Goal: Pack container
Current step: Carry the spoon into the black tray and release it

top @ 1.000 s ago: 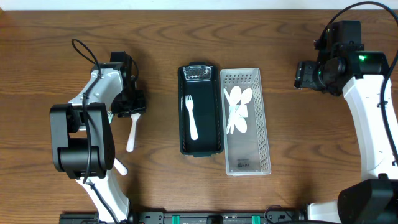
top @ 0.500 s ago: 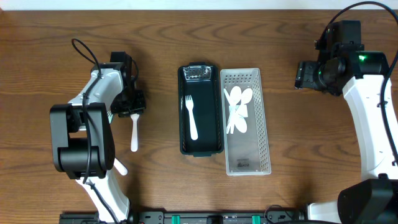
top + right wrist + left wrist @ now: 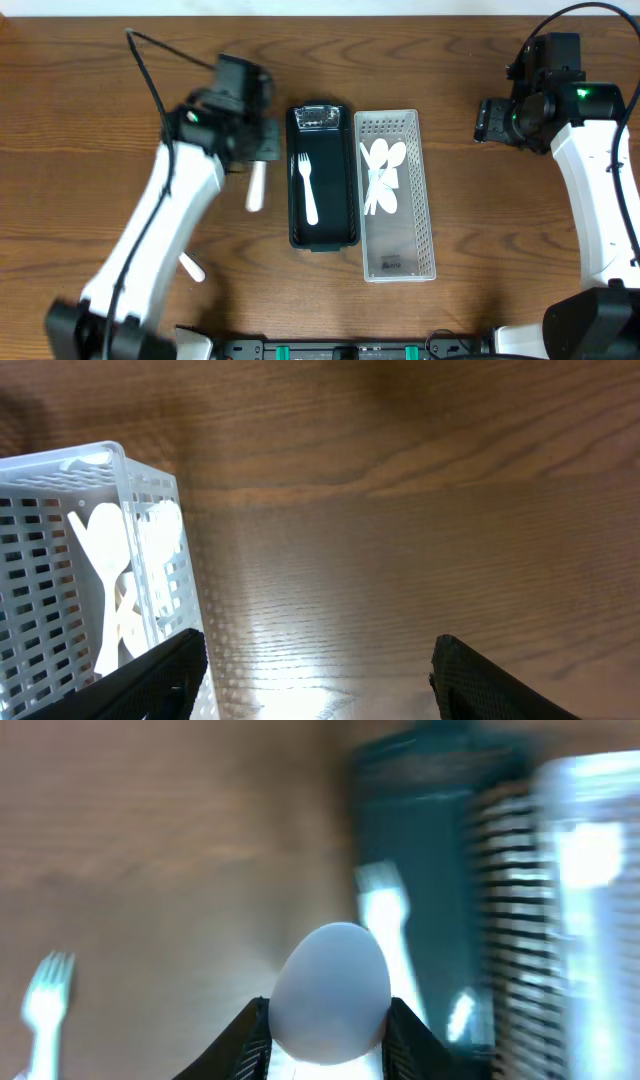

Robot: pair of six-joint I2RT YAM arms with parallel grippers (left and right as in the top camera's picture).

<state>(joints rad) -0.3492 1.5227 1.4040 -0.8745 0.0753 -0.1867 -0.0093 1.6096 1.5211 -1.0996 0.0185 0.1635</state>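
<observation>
My left gripper is shut on a white spoon and holds it just left of the black container. In the left wrist view the spoon's bowl sits between the fingers. A white fork lies inside the container, and it shows blurred in the left wrist view. A white slotted basket with several white spoons stands right of the container. My right gripper is open and empty over bare table, right of the basket.
A small clear tub sits at the container's far end. Another white fork lies on the table at the front left, and it also shows in the left wrist view. The wooden table spreads all around.
My left gripper has lifted the white spoon and carried it right, from the table's left side to just beside the black container. The right arm has not moved.
</observation>
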